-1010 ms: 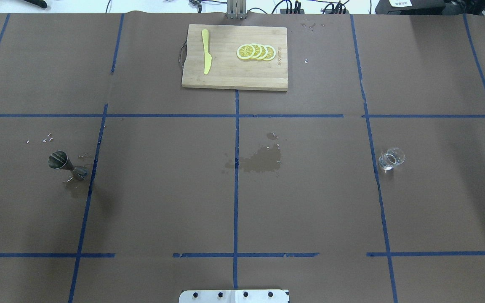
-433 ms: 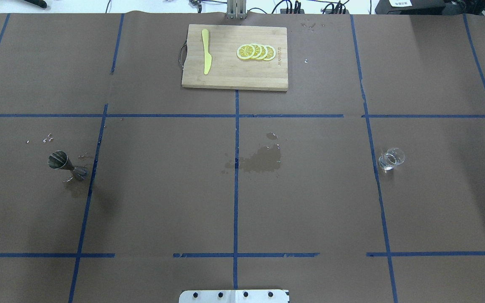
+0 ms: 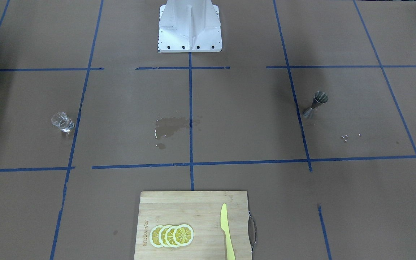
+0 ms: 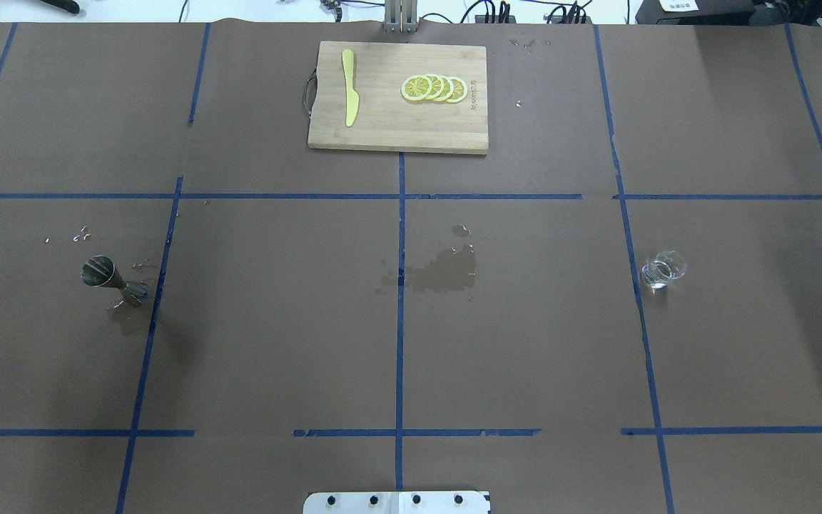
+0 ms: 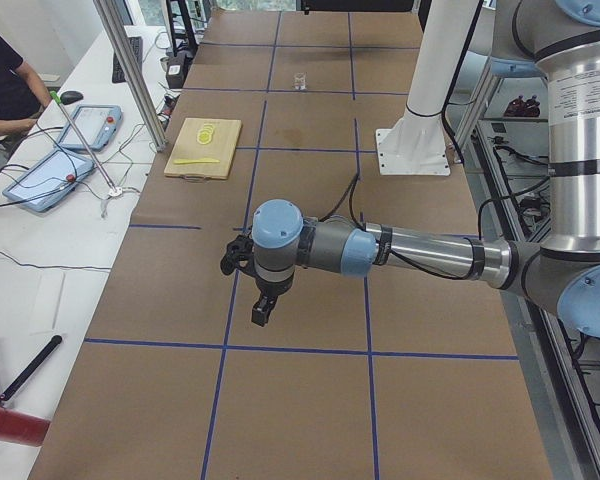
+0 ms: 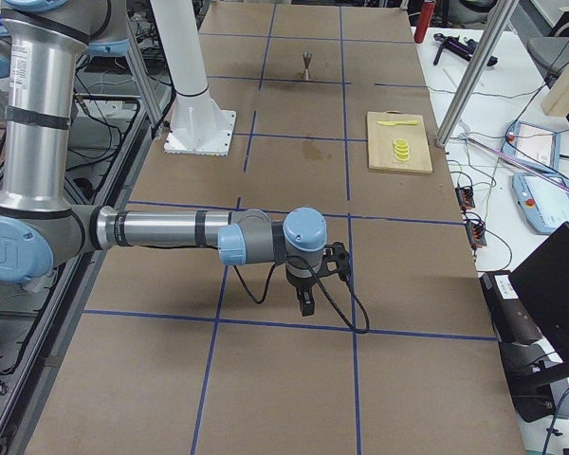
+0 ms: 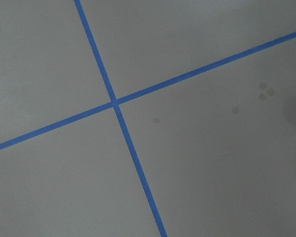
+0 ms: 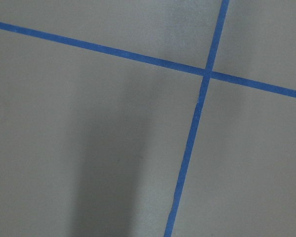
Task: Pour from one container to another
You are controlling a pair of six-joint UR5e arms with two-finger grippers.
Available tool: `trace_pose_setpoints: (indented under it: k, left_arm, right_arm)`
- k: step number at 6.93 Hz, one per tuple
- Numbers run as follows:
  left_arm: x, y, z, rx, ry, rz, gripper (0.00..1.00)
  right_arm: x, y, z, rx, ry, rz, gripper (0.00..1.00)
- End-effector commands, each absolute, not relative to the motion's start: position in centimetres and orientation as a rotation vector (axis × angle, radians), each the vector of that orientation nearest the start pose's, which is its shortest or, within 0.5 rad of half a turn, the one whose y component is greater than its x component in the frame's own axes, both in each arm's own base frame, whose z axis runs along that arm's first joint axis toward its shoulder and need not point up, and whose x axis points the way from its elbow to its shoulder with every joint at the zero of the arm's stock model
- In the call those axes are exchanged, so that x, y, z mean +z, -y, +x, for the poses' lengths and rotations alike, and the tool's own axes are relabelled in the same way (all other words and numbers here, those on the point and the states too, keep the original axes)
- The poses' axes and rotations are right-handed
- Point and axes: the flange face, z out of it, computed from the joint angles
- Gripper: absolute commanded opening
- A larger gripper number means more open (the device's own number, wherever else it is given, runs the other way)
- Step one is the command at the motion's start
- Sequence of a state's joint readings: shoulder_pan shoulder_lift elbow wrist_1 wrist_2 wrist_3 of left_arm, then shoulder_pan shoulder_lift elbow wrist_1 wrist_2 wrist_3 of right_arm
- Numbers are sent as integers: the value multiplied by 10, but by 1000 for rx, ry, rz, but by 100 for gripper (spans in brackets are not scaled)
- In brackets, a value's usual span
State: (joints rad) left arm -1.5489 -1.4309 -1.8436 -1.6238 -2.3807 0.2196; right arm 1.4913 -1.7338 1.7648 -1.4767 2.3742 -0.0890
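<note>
The clear glass cup (image 4: 663, 270) stands on the right side of the table and appears again in the front-facing view (image 3: 62, 122). Far across on the left side stands the steel hourglass jigger (image 4: 115, 280) (image 3: 315, 104), upright, with droplets around its foot. Neither gripper appears in the overhead or front-facing view. My left gripper (image 5: 264, 310) hangs well above the paper at the table's left end; my right gripper (image 6: 305, 301) hangs likewise at the right end. I cannot tell whether either is open or shut. Both wrist views show only paper and blue tape.
A dark wet patch (image 4: 439, 271) stains the paper at the table's centre. At the far edge lies a wooden cutting board (image 4: 397, 135) bearing lemon slices (image 4: 434, 88) and a yellow knife (image 4: 349, 87). The white robot base (image 3: 189, 29) is on the near side.
</note>
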Motion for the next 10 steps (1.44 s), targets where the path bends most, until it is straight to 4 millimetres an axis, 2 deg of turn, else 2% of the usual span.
trace_pose_setpoints:
  k: [1,3,6,7,9,10]
  left_arm:
    - [578,443,-50,315,-787,278,100]
    - [579,444,-49,320,-786,286,100]
    - [582,451,-30,390,-785,349,100]
    - [572,457,-15,336,-805,375,100]
    - [534,457,54,253,-922,470,100]
    - [527,456,78,319,-896,624,100]
  right_arm:
    - [623,436,27,-200,803,125,100]
    - [617,436,27,-154,810,145,100]
    - [614,435,27,-171,813,184,100]
    - [613,436,27,-173,808,188,100]
    - [612,437,26,-172,807,189,100]
    - [608,438,26,-183,811,216,100]
